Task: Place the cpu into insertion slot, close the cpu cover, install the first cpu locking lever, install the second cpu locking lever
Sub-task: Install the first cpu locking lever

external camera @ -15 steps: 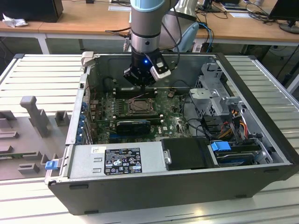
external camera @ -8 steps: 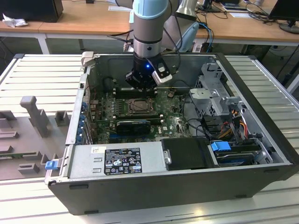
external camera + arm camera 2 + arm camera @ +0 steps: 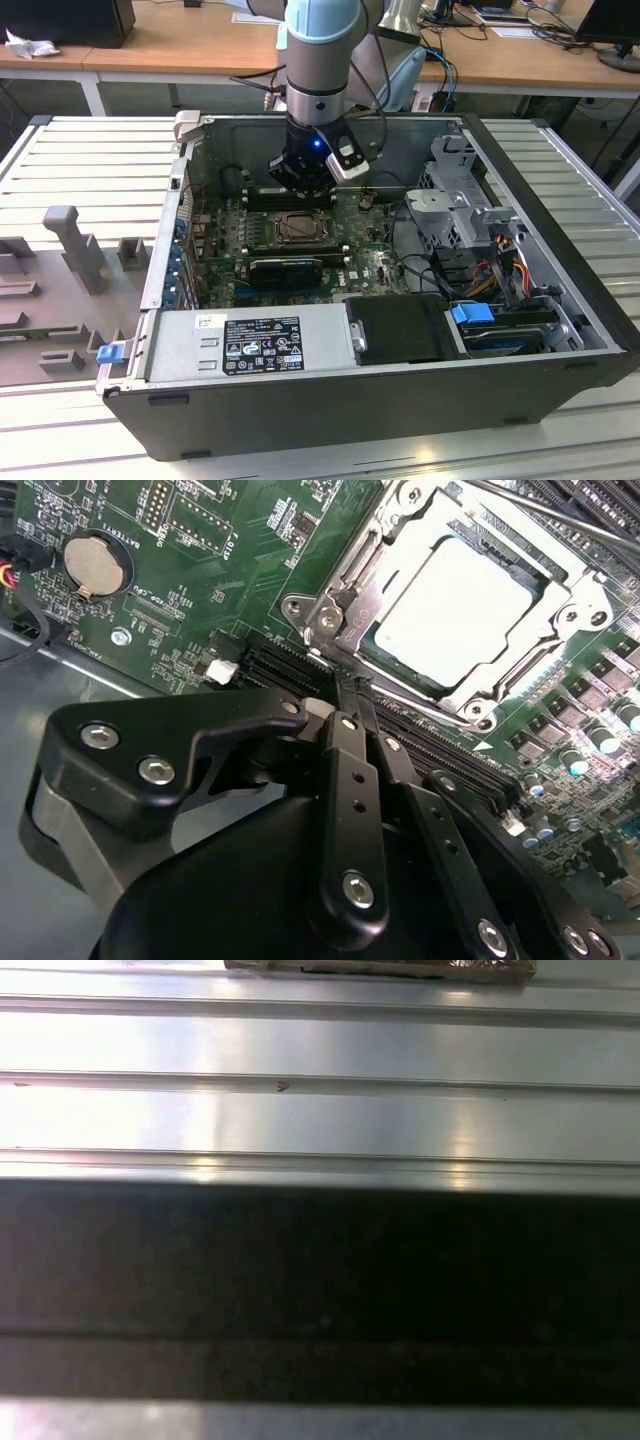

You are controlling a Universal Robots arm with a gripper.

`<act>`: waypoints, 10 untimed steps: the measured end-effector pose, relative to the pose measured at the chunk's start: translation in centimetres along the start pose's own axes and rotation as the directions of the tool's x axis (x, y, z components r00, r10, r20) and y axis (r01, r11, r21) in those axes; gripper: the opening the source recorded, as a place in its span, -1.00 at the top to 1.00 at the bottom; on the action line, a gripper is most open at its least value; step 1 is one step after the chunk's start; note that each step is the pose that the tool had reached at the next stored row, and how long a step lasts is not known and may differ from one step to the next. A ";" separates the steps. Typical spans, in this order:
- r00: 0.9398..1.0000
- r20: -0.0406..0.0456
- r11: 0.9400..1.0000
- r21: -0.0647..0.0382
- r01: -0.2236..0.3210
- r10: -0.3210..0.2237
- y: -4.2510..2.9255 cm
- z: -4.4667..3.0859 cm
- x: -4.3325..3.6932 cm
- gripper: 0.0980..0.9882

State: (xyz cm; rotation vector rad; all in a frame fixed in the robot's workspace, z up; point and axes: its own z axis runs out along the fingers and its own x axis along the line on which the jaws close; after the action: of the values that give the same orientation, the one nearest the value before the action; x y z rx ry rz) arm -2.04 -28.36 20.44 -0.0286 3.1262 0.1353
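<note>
Above the socket, gripper (image 3: 348,695): my fingers (image 3: 345,810) are pressed together, holding nothing, tips just beside the cpu cover.
Cpu (image 3: 455,610): seated in the socket, pale top showing through the window.
Cpu cover (image 3: 345,605): lowered around the cpu; far edge cut off.
Socket from outside (image 3: 297,229): in plain view below my gripper.

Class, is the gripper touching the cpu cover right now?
Apart. In the second wrist view the gripper ends short of the cpu cover, with green board and a black slot showing between them. The cpu lies under the cover's window.
</note>
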 end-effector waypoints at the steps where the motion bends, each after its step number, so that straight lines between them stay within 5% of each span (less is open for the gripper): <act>1: 1.000 0.000 1.000 0.001 0.000 0.000 0.00 0.01 0.00 0.98; 10: 1.000 -0.003 1.000 0.004 0.000 0.000 -0.33 0.24 0.01 0.98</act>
State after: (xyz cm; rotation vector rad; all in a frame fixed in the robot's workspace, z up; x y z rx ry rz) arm -2.05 -28.67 20.18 -0.0283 3.1297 0.1291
